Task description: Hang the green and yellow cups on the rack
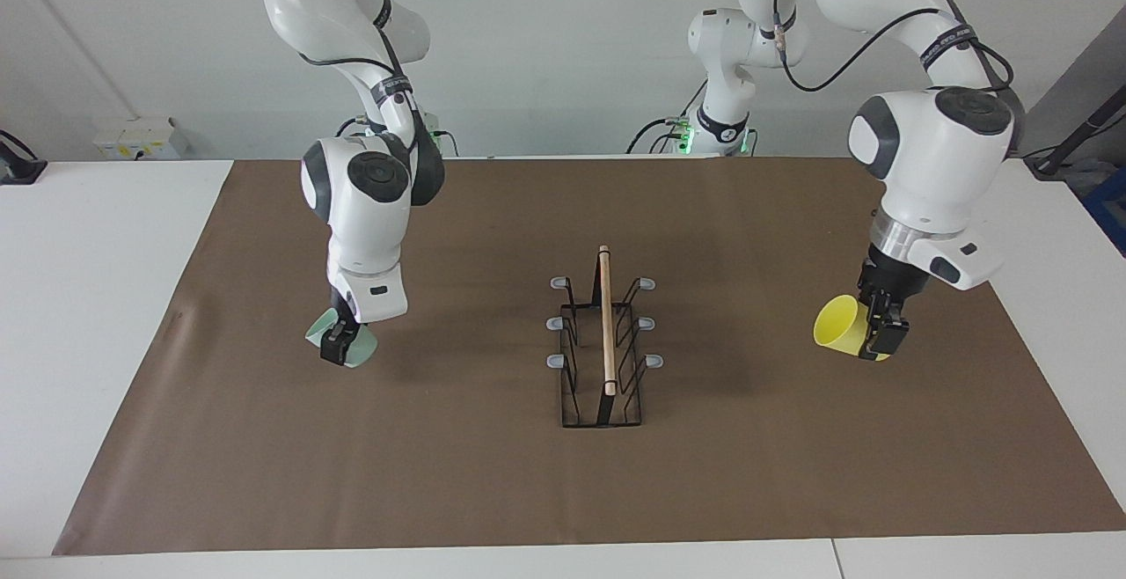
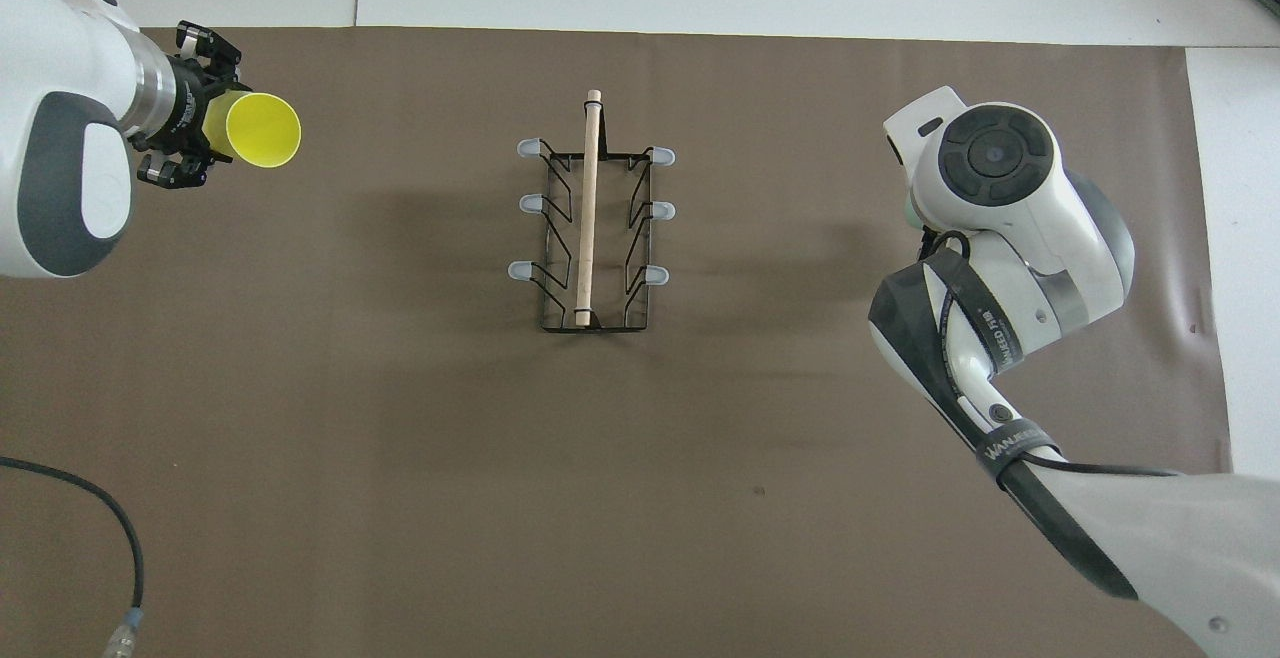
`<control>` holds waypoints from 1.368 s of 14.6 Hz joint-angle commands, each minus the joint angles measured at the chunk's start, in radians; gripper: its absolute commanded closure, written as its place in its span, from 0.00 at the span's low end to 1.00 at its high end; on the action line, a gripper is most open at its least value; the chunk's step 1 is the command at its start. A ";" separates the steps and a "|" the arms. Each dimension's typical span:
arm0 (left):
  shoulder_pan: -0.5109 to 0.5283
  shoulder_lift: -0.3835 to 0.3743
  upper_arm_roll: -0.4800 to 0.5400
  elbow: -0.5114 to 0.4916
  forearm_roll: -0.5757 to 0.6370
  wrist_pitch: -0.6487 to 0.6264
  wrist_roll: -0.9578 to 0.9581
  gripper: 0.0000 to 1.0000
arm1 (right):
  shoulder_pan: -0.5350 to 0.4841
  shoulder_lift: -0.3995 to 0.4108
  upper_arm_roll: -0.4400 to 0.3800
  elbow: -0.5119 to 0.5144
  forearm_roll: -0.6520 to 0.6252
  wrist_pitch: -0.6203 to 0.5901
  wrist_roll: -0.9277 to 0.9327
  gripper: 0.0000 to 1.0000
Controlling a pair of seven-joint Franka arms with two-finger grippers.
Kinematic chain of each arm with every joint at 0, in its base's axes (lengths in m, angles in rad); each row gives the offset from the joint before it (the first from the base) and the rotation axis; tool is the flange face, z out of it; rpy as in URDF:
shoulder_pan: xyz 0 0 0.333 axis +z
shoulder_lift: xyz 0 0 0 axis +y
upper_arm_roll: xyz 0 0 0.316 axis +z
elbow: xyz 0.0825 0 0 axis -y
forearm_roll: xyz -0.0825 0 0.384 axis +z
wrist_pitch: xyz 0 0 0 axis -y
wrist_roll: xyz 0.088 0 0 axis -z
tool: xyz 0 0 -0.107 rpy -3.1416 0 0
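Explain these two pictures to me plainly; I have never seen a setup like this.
These are two white robot arms at a table covered with a brown paper mat. One picture is taken from across the table, facing the robots; the other looks steeply down from above their own end.

On the mat, midway between the arms, stands a black wire rack with a light wooden rod on top and grey-tipped prongs, all bare.

The left gripper holds a bright yellow plastic cup tipped on its side, mouth toward the rack. The right gripper holds a pale mint green plastic cup, which its arm hides in the overhead picture.
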 commanded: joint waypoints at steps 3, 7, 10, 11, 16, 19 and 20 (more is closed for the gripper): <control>-0.121 -0.046 0.017 -0.036 0.241 -0.129 -0.136 1.00 | -0.009 -0.018 0.049 0.077 0.366 0.002 0.007 1.00; -0.231 -0.073 0.017 -0.072 0.388 -0.197 -0.274 1.00 | -0.018 -0.052 0.062 0.075 0.633 0.051 0.004 1.00; -0.270 -0.089 0.015 -0.099 0.416 -0.202 -0.305 1.00 | -0.013 -0.090 0.062 0.043 0.832 0.149 0.000 1.00; -0.270 -0.089 0.014 -0.099 0.416 -0.202 -0.305 1.00 | -0.012 -0.106 0.062 0.026 0.900 0.192 -0.003 1.00; -0.271 -0.089 0.015 -0.095 0.418 -0.205 -0.297 1.00 | 0.019 -0.161 0.063 -0.043 1.275 0.385 -0.165 1.00; -0.267 -0.089 0.017 -0.089 0.418 -0.208 -0.294 1.00 | 0.007 -0.211 0.063 -0.119 1.675 0.398 -0.464 1.00; -0.265 -0.089 0.017 -0.087 0.418 -0.208 -0.294 1.00 | 0.005 -0.231 0.062 -0.151 1.788 0.400 -0.553 1.00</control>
